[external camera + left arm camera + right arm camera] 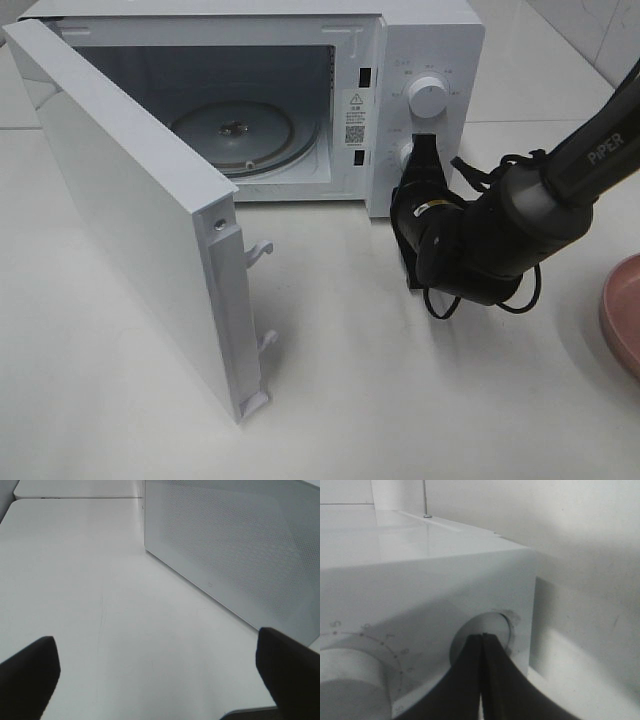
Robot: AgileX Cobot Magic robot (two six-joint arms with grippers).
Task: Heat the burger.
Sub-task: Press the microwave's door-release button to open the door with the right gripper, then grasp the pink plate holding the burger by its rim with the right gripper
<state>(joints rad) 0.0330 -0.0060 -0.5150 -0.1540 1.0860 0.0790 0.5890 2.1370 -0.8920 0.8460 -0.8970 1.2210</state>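
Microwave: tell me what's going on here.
The right gripper, shut, has its tips at the round button below the knobs of the microwave. The door stands wide open and the turntable inside is bare. The left gripper hangs open over the table beside the door's outer face, holding nothing. A plate shows at the right edge. No burger is in view, so nothing is in to heat yet.

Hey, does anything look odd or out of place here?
Yes: the microwave door hangs wide open and the turntable inside is bare, yet the shut right end effector is at the round button below the dials. No burger is in view.
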